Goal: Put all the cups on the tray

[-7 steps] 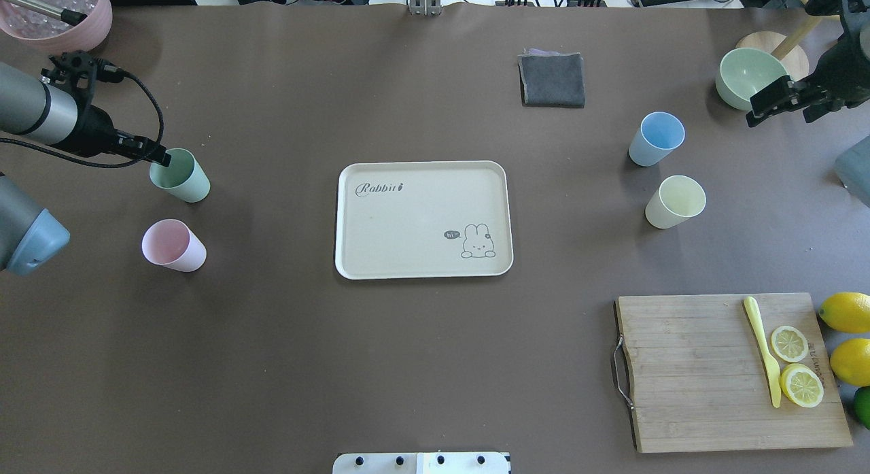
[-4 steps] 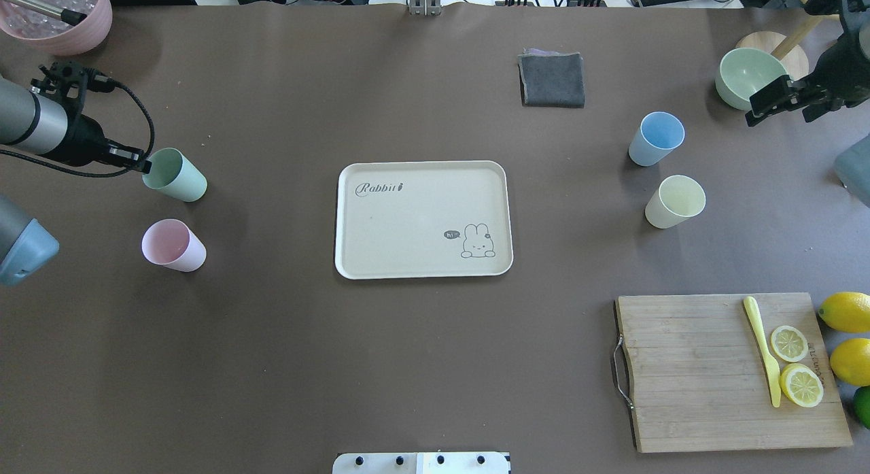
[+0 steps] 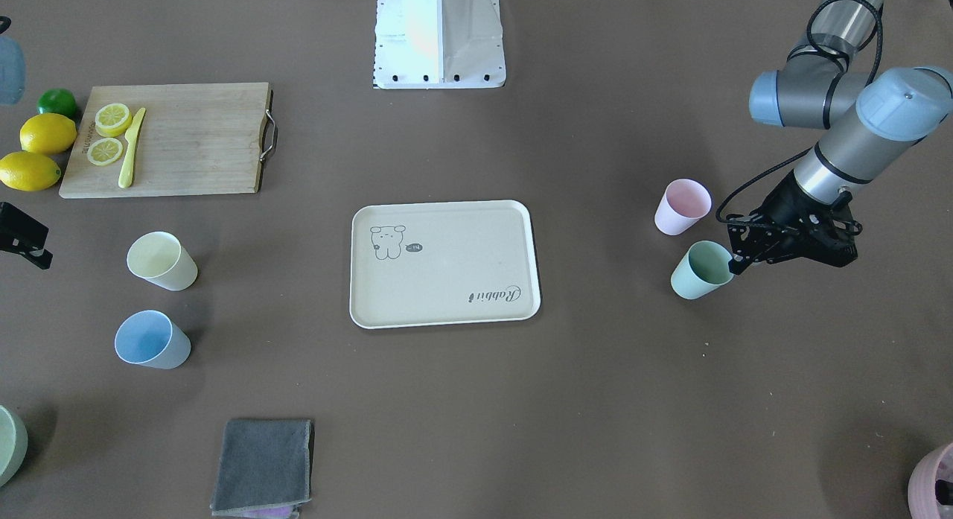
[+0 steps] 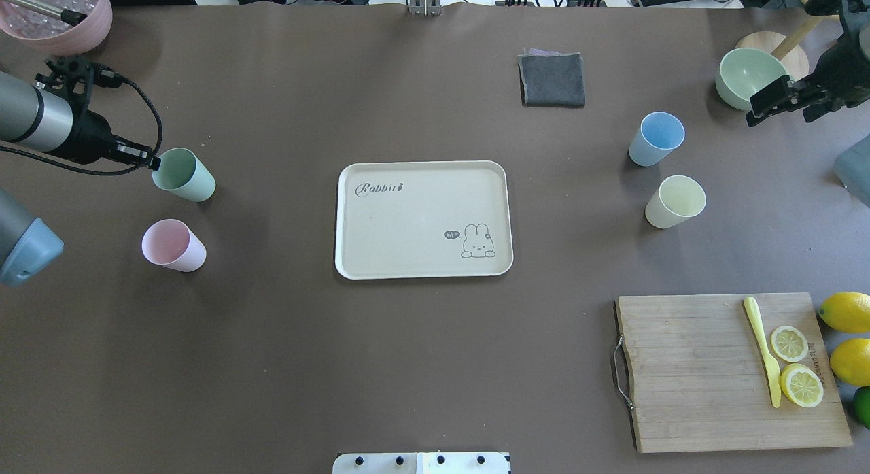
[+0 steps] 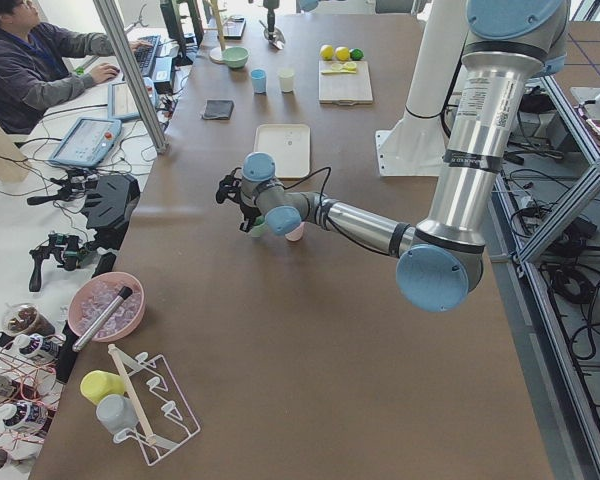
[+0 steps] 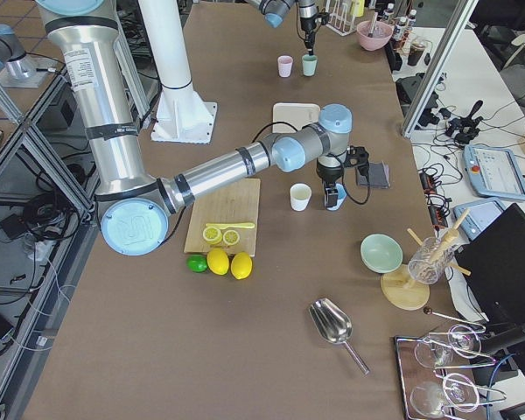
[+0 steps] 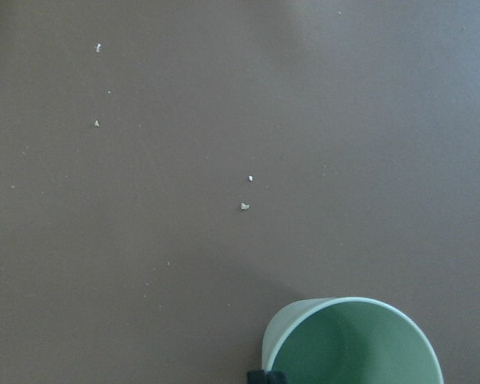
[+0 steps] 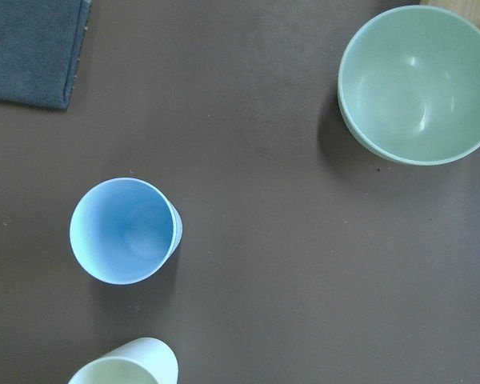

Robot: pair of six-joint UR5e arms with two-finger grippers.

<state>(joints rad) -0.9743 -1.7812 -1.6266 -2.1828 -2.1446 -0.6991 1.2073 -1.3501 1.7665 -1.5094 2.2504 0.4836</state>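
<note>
The mint green cup [image 4: 185,177] was out on the robot's left side of the bench [image 4: 272,358], well apart from the tray [image 4: 408,222]. The tray lay bare in the middle. Whether the cup rested on the bench or hung just clear of it could not be told. The pink cup [image 4: 173,245] stood near it, and the blue cup [image 4: 656,139] and yellow cup [image 4: 675,201] sat together on the right side.

The left fingers [image 4: 153,163] were at the cup's rim on the side away from the tray. They appeared pinched on the wall there, with one tip showing at the lip in the wrist view, though the pinch itself was largely hidden.

The step seemed to be carrying this cup to the tray. A one-sided rim hold would let the cup swing, so it called for a clean lift and a slow, level traverse. Setting it down toward a corner would leave room for three more.

The left arm [image 4: 41,120] lay low over the bench's edge, its wrist pointed toward the tray. The right fingers [image 4: 764,107] hung beside the green dish [image 4: 747,76], and they stood fully open.
</note>
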